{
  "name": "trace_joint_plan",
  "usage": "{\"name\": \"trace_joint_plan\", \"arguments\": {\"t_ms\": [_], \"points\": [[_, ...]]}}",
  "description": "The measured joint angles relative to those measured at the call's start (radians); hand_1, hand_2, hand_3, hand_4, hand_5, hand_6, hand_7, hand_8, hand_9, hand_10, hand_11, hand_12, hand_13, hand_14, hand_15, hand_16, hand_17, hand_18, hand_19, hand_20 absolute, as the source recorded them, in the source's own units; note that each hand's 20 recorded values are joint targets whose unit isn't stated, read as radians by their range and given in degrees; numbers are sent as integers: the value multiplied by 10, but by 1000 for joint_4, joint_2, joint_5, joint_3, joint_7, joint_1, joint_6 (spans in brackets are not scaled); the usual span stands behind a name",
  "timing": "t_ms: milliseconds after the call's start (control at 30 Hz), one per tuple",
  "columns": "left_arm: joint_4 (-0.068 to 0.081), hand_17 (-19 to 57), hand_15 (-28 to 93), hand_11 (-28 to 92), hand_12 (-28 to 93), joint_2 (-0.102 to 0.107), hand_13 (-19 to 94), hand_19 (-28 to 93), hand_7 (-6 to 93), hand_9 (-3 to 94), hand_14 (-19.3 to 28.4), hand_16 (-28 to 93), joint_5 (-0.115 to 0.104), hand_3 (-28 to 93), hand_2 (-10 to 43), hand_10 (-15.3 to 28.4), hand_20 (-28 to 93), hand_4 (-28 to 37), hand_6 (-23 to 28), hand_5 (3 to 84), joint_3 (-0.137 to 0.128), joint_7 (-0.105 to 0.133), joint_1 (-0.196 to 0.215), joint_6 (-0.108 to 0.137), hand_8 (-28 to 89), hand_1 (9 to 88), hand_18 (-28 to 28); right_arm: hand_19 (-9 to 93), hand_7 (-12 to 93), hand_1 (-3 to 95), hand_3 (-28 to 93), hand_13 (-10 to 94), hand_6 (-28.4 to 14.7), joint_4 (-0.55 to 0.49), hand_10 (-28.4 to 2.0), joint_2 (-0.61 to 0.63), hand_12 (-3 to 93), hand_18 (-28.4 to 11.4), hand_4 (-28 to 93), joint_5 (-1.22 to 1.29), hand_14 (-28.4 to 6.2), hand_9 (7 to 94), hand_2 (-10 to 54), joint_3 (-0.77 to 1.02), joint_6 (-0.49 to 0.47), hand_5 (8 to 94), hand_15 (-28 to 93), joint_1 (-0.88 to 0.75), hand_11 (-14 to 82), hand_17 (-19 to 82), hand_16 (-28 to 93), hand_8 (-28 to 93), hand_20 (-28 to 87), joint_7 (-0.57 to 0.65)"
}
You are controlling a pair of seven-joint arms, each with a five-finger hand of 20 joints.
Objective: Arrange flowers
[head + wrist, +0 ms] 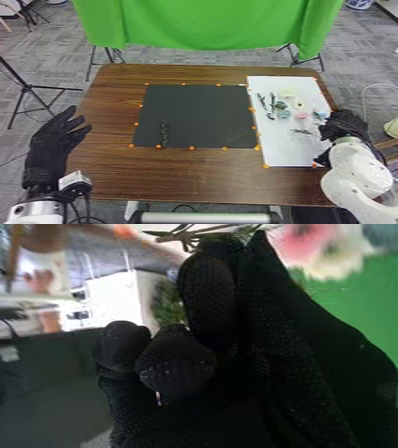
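Flowers [301, 115]: where the white sheet [289, 147] lies, pale-yellow, pink and light-blue blooms beside thin dark sprigs [272, 102]
Dark mat [195, 110]: one slender dark-green stem [163, 134]
Left hand [59, 134]: loosely spread, empty, at the bench's [204, 175] left edge
Right hand [343, 125]: at the sheet's right edge; nearly closed; hold, cannot tell

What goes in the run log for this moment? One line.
sprig on black mat | flowers on white sheet | left hand open, at table's left edge | right hand beside flowers
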Motion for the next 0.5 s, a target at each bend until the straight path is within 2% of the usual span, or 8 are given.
{"name": "trace_joint_plan", "arguments": {"t_ms": [300, 500], "points": [[-4, -104, 458, 243, 92, 9, 250, 560, 160, 317, 250, -85, -4, 811, 71, 178, -5, -255, 84, 353, -18, 7, 12, 11, -111, 230, 232, 932, 202, 512, 829, 827, -32, -44, -115, -25, 214, -251, -283, -22, -83, 883, -95, -84, -43, 889, 810, 180, 505, 456, 187, 116, 477, -21], [-13, -104, 459, 242, 92, 8, 249, 560, 160, 317, 250, -85, -3, 811, 70, 179, -5, -254, 85, 353, -39, 1, 31, 12, -111, 231, 232, 932, 198, 512, 831, 829, -34, -29, -117, -110, 216, -254, -283, -23, -85, 886, -95, -271, -98, 892, 808, 372, 503, 458, 191, 118, 483, -50]]}}
